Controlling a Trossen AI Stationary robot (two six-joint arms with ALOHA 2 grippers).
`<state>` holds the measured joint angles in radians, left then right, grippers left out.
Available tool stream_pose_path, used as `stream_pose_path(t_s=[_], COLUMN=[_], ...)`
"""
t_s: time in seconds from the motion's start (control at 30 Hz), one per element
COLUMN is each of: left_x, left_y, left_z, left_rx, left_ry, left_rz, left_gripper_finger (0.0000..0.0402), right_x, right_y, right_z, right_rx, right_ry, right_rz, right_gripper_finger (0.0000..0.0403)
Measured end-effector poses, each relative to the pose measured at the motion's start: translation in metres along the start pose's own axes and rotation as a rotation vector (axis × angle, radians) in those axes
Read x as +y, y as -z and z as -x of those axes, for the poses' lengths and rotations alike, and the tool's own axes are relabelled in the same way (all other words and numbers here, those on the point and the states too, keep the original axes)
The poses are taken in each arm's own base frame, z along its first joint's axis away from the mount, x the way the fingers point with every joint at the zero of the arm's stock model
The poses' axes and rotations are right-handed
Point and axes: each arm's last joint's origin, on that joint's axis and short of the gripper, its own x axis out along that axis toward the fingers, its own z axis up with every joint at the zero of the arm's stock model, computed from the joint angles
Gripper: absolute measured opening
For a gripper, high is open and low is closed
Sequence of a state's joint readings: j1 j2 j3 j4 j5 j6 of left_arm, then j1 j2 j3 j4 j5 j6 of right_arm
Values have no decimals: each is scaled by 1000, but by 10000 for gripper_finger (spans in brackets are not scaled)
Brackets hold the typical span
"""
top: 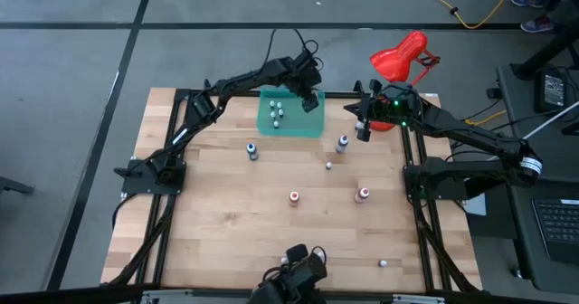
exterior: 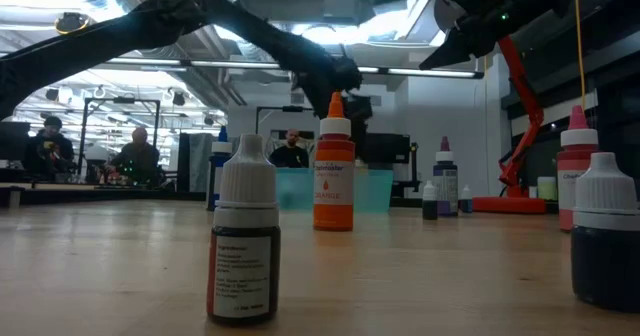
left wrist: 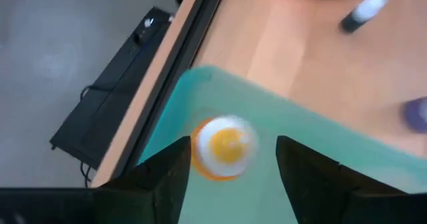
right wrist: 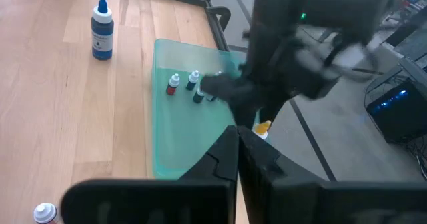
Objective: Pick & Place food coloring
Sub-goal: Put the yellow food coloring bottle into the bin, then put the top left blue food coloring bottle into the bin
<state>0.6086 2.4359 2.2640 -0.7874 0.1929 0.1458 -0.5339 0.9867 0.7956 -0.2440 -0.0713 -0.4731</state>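
Observation:
A teal tray point(top: 291, 123) sits at the table's far edge with several small bottles point(top: 276, 112) standing in it. My left gripper point(top: 310, 96) hovers open over the tray's right far corner, and a yellow-orange bottle point(left wrist: 223, 147) shows blurred between its fingers, seen from above. That bottle point(right wrist: 263, 127) also shows in the right wrist view, under the left gripper. My right gripper point(top: 364, 128) hangs shut and empty to the tray's right. Blue point(top: 252, 150), purple point(top: 342, 143), orange point(top: 294, 197) and red point(top: 363, 194) bottles stand upright on the wood. My left gripper stands open from above around the yellow-orange bottle's cap point(left wrist: 227, 144). The cap lies between the fingers, with a clear gap to one of them. Whether the other finger touches it, I cannot tell.
A red desk lamp point(top: 403, 58) stands at the far right corner. Small pale-capped bottles stand at mid-table point(top: 328, 166) and near the front right point(top: 384, 263). In the low view a dark bottle point(exterior: 245, 241) stands close to the camera. People sit in the room behind.

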Motion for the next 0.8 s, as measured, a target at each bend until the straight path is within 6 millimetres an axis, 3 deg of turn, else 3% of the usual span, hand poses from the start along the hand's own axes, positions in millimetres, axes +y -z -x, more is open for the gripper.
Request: stream_pose_path(t_s=[0.1, 0.37, 0.67, 0.8], left_x=[-3, -15, -32, -43], left_y=[-10, -7, 13, 24], left_z=[20, 80, 148, 187], left_rx=[11, 106, 318, 334], left_ry=[16, 29, 78, 87], left_rz=[-26, -50, -57, -56], left_gripper_finger=[219, 213, 212, 212], right_x=[0, 0, 0, 0], right_y=[0, 0, 0, 0], right_z=[0, 0, 0, 0], right_rx=[0, 1, 2, 3], right_ry=[0, 0, -1, -1], right_rz=[0, 2, 4, 6], right_gripper_finger=[12, 12, 12, 12])
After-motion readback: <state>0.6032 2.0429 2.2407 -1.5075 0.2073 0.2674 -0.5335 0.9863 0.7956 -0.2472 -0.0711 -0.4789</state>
